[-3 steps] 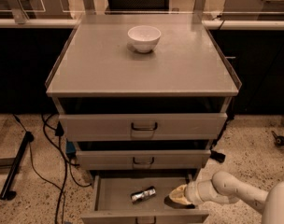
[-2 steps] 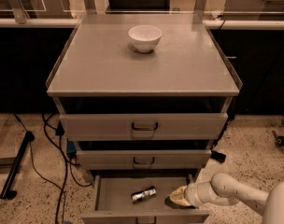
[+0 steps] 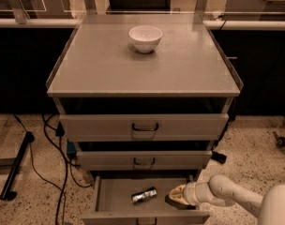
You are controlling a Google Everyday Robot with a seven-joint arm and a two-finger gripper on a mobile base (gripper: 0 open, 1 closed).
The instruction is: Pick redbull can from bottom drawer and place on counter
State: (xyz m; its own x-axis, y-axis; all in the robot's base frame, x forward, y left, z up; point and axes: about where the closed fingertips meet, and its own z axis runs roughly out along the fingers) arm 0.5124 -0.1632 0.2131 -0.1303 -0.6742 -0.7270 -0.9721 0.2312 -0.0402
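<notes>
The redbull can [image 3: 144, 195] lies on its side on the floor of the open bottom drawer [image 3: 115, 196], near the middle. My gripper [image 3: 173, 198] is inside the drawer, just to the right of the can and a short gap from it, with the white arm [image 3: 227, 194] reaching in from the lower right. The counter [image 3: 105, 64] is the flat grey top of the cabinet, well above the gripper.
A white bowl [image 3: 145, 38] stands on the counter near its middle. The two upper drawers [image 3: 144, 125] are shut or nearly shut above the open one. Black cables [image 3: 58, 172] and a dark bar [image 3: 16, 165] lie on the speckled floor to the left.
</notes>
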